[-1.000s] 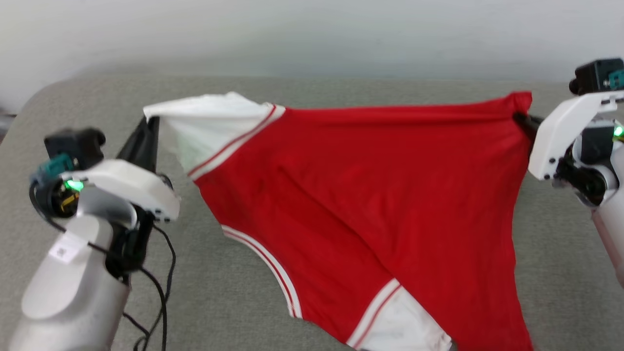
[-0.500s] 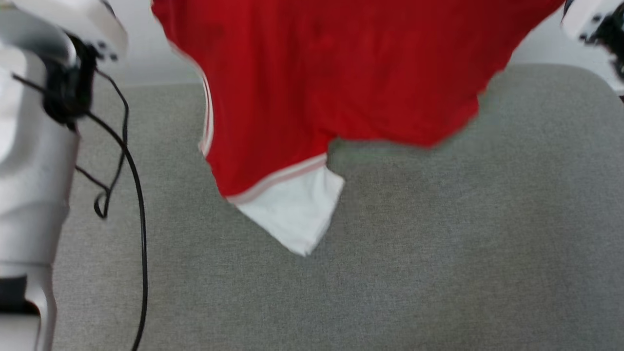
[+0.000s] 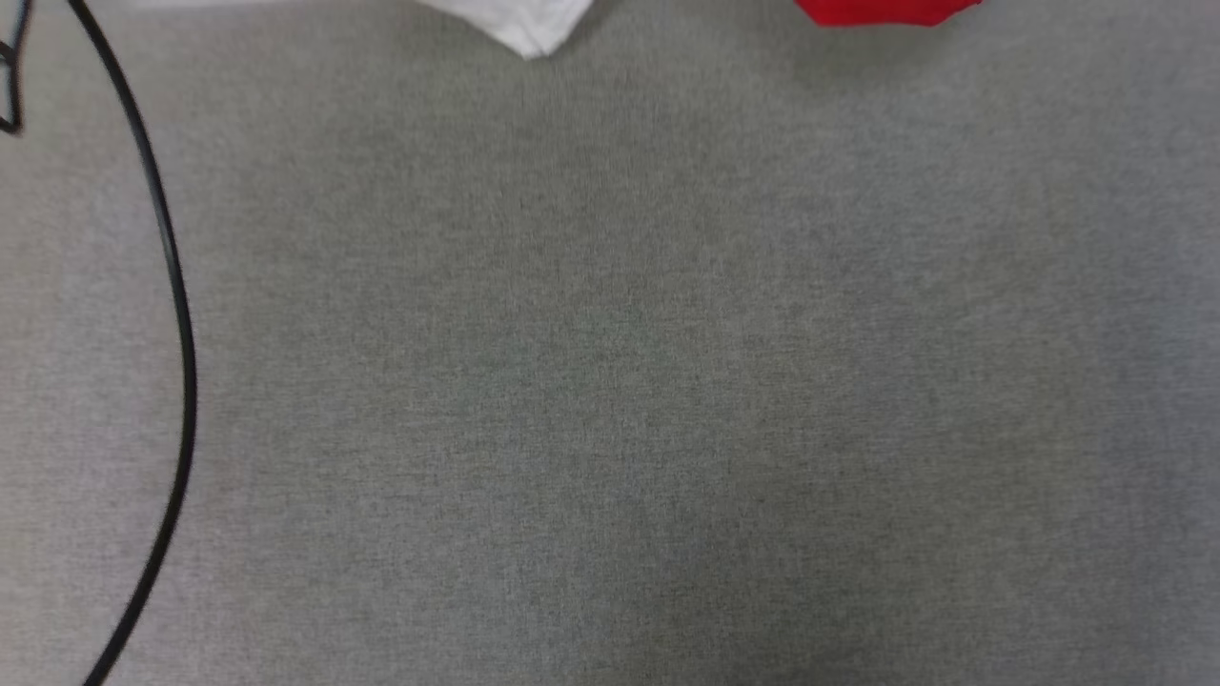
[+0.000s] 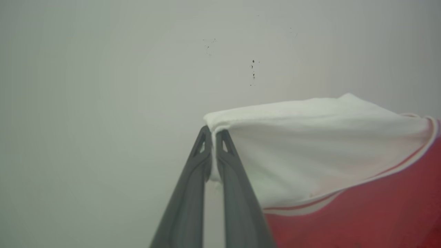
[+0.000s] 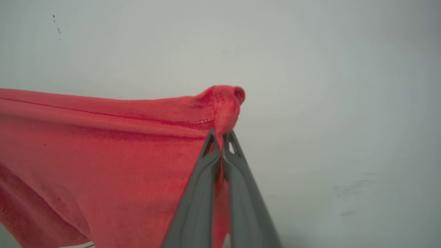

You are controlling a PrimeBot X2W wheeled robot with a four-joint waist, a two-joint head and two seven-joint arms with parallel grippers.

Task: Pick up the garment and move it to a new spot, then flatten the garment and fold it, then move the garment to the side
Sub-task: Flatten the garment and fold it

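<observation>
Red shirt (image 5: 103, 155) aloft: left jaws clamped on white sleeve (image 4: 310, 151), right jaws on red corner (image 5: 224, 103). Risk: thin pinch slipping, shirt dropping.

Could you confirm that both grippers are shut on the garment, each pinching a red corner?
Not quite: in the left wrist view the left gripper grips the garment by its white sleeve; the right gripper does pinch a red corner.
</observation>
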